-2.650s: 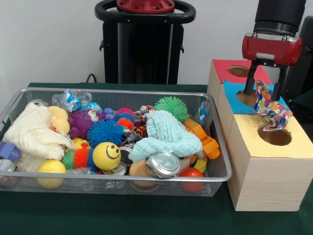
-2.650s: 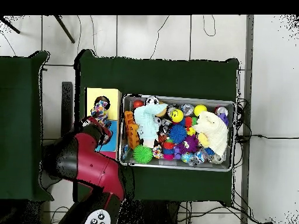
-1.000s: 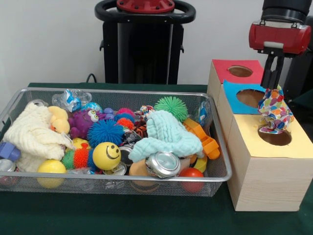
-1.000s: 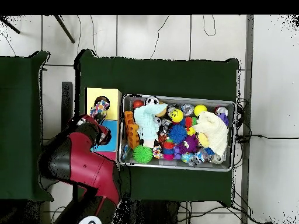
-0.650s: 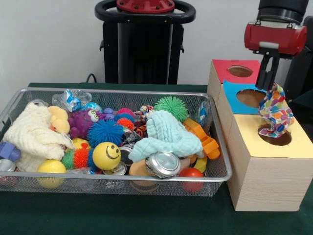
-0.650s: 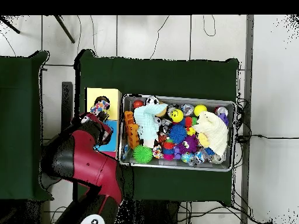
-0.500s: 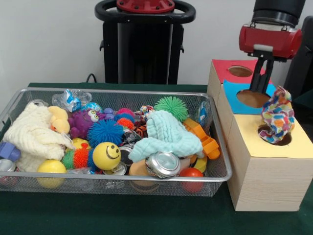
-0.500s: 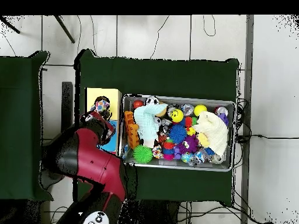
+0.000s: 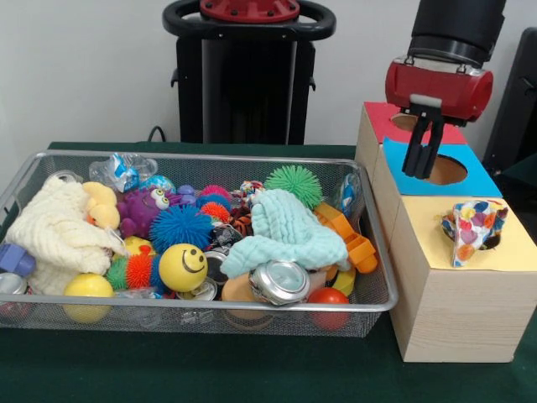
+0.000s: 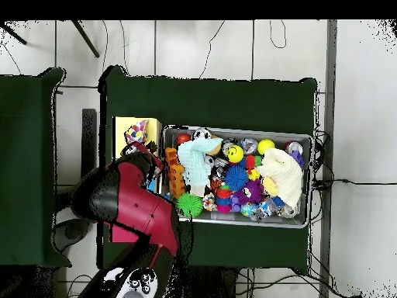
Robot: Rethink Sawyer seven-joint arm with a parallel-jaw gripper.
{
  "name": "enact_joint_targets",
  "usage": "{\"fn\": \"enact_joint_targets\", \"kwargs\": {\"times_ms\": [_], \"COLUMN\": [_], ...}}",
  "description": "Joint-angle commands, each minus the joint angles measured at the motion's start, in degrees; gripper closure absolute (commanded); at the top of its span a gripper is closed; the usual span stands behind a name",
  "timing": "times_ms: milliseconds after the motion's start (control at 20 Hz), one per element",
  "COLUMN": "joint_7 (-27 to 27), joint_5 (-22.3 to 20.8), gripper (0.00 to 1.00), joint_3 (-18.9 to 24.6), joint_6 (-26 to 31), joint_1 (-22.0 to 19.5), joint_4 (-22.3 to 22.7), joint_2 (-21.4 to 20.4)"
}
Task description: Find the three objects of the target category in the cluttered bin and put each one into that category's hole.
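A multicoloured patterned cloth (image 9: 472, 227) sits bunched in the round hole of the box's yellow section (image 9: 428, 243), partly sticking out; the overhead view shows the cloth (image 10: 138, 130) there too. My gripper (image 9: 422, 172) hangs over the blue section (image 9: 478, 180), up and to the left of the cloth and clear of it. Its fingers are shut together with nothing between them. In the wire bin (image 9: 201, 309) lie a mint-green cloth (image 9: 289, 231) and a cream cloth (image 9: 54, 227).
The bin also holds spiky balls, a yellow smiley ball (image 9: 183, 267), a crushed can (image 9: 279, 281), orange plastic pieces (image 9: 352, 239) and a yellow duck. The box's red section (image 9: 377, 117) lies behind the blue one. In the overhead view the arm (image 10: 132, 206) covers the blue and red sections.
The gripper let go of the patterned cloth over the yellow hole, then moved left and slightly forward over the blue section. The cloth has sunk lower into the hole.
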Motion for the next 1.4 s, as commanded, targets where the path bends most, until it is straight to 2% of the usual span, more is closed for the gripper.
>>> {"fn": "enact_joint_targets", "kwargs": {"times_ms": [50, 450, 700, 1400], "joint_7": [6.43, 7.04, 9.68, 11.7], "joint_5": [-2.93, -2.92, -1.03, -0.37], "gripper": [1.0, 1.0, 1.0, 1.0], "joint_3": [3.04, 5.03, 5.38, 13.86], "joint_6": [1.2, 2.16, 7.57, -0.92], "joint_1": [-1.28, -1.74, 0.28, -2.66], "joint_4": [-3.51, -1.8, 0.33, 3.75], "joint_2": [2.4, 1.08, -1.84, -2.51]}}
